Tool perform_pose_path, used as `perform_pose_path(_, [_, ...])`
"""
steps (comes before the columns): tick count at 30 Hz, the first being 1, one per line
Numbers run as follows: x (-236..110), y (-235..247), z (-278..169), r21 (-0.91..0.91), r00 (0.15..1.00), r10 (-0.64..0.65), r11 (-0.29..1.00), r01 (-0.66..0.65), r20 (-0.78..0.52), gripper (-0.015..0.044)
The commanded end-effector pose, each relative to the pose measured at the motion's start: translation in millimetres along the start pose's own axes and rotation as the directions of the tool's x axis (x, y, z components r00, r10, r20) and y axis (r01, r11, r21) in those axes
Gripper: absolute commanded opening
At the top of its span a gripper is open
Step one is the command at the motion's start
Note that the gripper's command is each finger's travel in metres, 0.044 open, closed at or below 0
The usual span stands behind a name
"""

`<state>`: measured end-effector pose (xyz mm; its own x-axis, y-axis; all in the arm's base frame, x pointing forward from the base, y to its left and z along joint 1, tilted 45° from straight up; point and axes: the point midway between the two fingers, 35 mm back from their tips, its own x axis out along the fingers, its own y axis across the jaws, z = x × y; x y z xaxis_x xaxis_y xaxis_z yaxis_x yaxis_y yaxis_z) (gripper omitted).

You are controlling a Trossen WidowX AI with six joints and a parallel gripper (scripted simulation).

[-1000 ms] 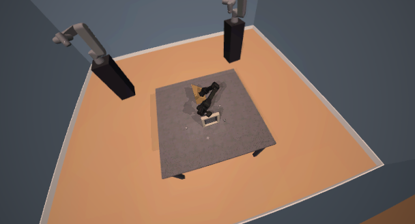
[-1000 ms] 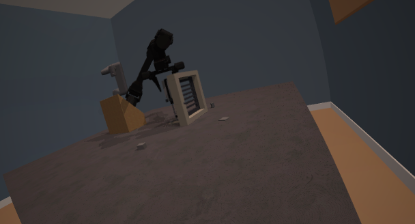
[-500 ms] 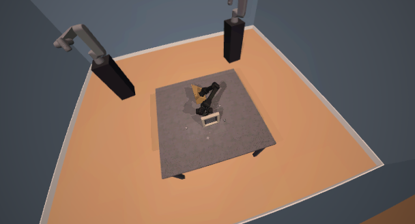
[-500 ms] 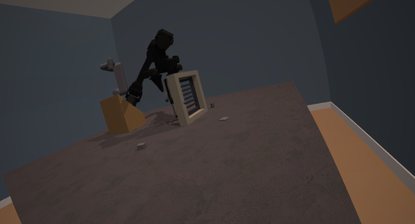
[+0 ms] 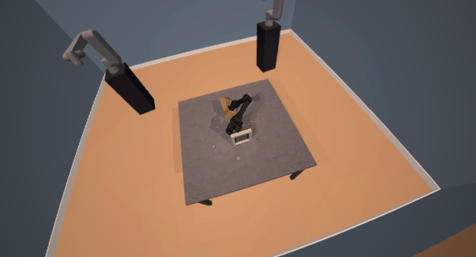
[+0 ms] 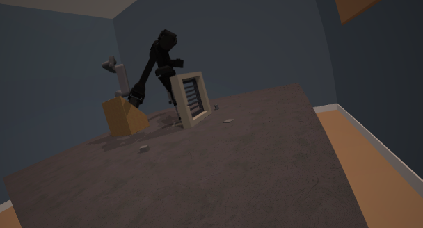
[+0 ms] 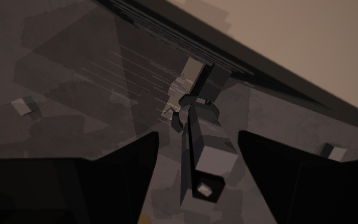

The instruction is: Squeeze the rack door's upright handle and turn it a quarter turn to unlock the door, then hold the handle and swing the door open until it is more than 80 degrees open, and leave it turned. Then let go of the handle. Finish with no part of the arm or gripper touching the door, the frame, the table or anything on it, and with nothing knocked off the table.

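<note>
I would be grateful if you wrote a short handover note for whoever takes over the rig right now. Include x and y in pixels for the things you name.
Pincer (image 5: 231, 131) (image 6: 173, 102) (image 7: 197, 137): open, fingers on either side of the upright handle (image 7: 216, 159), not squeezing it.
Door (image 5: 242, 137) (image 6: 192, 94) (image 7: 182, 42): appears closed in its pale frame (image 5: 233, 140) (image 6: 182, 103) (image 7: 330, 55), which stands upright on the table (image 5: 211, 173) (image 6: 226, 171) (image 7: 70, 132).
Done: handle within the open fingers; whether it is turned, I cannot tell.
Left: confirm or make the quarter turn, swing the door wide, release, back clear.

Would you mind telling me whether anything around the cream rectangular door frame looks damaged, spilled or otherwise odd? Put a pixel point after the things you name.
Nothing stands out: the cream rectangular door frame (image 5: 233, 141) (image 6: 183, 103) stands upright, and I see no spill or breakage.
</note>
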<state>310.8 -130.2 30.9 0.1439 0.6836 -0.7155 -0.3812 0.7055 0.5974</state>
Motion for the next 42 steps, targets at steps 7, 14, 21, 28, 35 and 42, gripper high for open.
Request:
perform_pose_path(7, [0.1,-0.1,0.7,-0.468,1.0,0.001,0.883,0.001,0.004,0.0283])
perform_pose_path(14, [0.1,-0.1,0.7,-0.741,1.0,0.001,0.672,0.003,0.004,0.0283])
perform_pose_path(21, [0.1,-0.1,0.7,-0.925,1.0,0.001,0.38,0.004,0.004,0.0283])
perform_pose_path(28, [0.1,-0.1,0.7,-0.95,1.0,0.001,0.311,0.004,0.004,0.0283])
perform_pose_path(35, [0.1,-0.1,0.7,-0.95,1.0,0.001,0.311,0.004,0.004,0.0263])
perform_pose_path(42, [0.1,-0.1,0.7,-0.95,1.0,0.001,0.311,0.004,0.004,0.0216])
